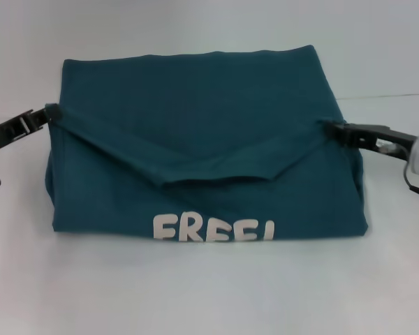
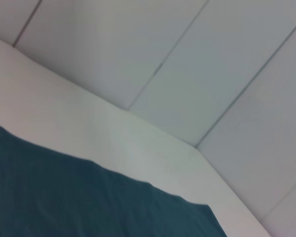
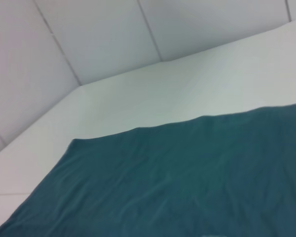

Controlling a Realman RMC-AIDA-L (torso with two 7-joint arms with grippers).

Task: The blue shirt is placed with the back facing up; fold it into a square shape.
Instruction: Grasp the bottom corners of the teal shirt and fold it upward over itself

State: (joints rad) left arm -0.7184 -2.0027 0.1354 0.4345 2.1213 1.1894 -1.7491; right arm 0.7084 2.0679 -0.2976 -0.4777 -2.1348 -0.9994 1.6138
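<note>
The blue shirt (image 1: 202, 139) fills the middle of the head view as a compact block, already narrowed at the sides and doubled over. Its lower half hangs in front, with the tops of white letters (image 1: 213, 229) showing along the bottom edge. A sagging fold of cloth is stretched across the middle of the frame between the two arms, drooping to a shallow point at the centre.

The left gripper (image 1: 47, 113), at the left edge of the shirt in the middle left of the frame, is pinched closed on the shirt's corner. The right gripper (image 1: 333, 129), at the middle right, is likewise clamped on the opposite corner. Both hold the edge raised, off the white table (image 1: 209, 293).

By the look of it, the fold is well along: the sleeves are tucked away and the last cross fold is under way. What seems left is to carry the held edge over, lay it flat, and let go, leaving a square. Both wrist views show only shirt, table and wall.
</note>
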